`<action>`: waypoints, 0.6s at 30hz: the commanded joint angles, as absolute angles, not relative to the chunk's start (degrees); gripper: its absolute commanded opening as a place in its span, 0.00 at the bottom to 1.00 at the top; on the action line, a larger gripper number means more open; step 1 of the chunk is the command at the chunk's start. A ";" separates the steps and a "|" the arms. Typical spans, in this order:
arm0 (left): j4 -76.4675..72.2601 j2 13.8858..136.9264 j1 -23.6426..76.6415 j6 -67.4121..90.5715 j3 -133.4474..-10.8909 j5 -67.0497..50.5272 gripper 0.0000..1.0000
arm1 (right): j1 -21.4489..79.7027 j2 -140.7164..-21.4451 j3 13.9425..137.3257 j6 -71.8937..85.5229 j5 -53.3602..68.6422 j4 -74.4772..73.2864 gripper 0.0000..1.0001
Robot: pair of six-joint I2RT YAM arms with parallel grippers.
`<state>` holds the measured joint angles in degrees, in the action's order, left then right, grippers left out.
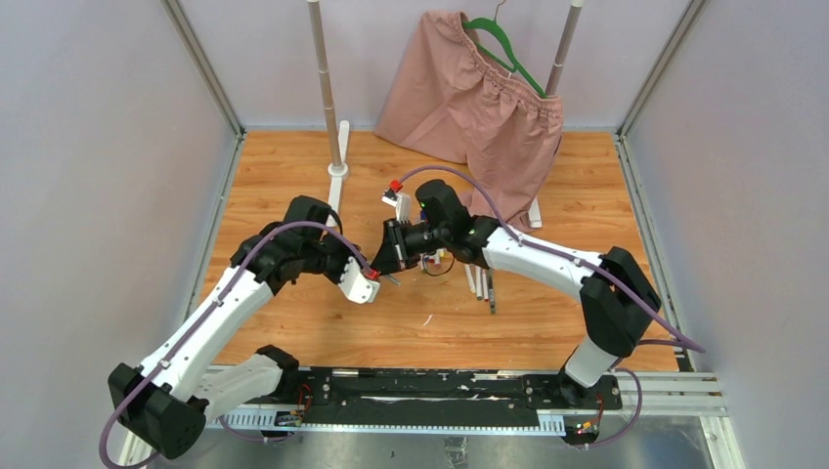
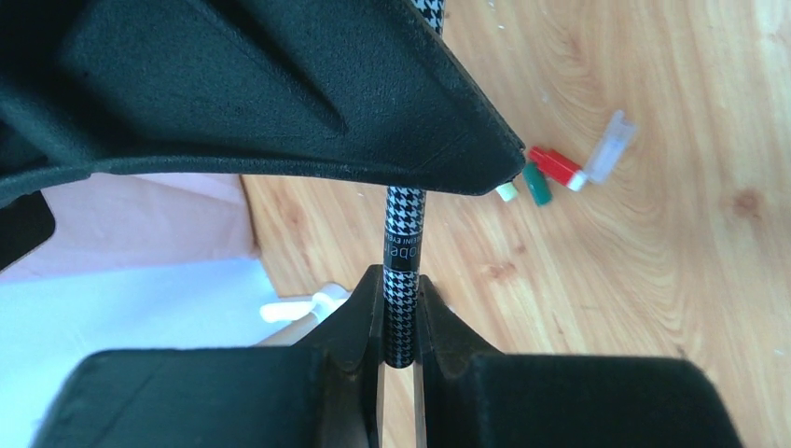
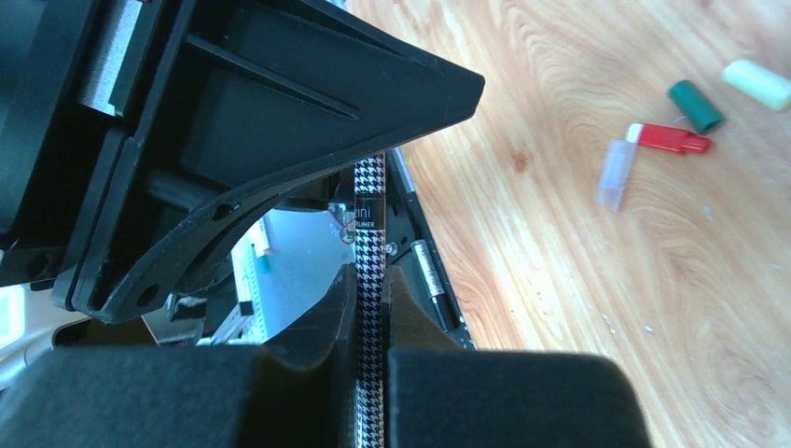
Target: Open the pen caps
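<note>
Our left gripper (image 2: pixel 403 303) is clamped on a slim cylindrical pen (image 2: pixel 404 224) with a glossy houndstooth barrel, held above the wood-grain table (image 2: pixel 653 308). Our right gripper (image 3: pixel 370 294) pinches the same barrel. A red cap (image 3: pixel 672 139), a green cap (image 3: pixel 695 105) and a clear tubular cap (image 3: pixel 616 173) lie loose on the table.

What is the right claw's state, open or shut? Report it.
Shut. The right claw is clamped on the houndstooth pen, with no gap on either side in its wrist view.
</note>
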<state>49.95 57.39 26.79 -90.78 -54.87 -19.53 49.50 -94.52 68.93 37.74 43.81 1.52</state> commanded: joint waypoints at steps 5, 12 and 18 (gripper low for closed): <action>40.10 61.73 24.39 -89.37 -52.23 -1.90 0.00 | 47.24 -84.00 59.72 33.34 41.41 -10.95 0.00; 39.66 64.96 22.41 -89.20 -53.49 -2.34 0.00 | 46.91 -78.17 54.94 29.40 32.95 -17.95 0.00; 39.99 67.75 23.96 -76.86 -55.50 -8.14 0.00 | 46.85 -74.42 54.03 27.04 2.64 -21.37 0.00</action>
<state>40.38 65.49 22.72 -86.48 -53.23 -5.30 47.55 -77.06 55.20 29.69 25.61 -17.34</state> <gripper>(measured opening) 0.133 0.074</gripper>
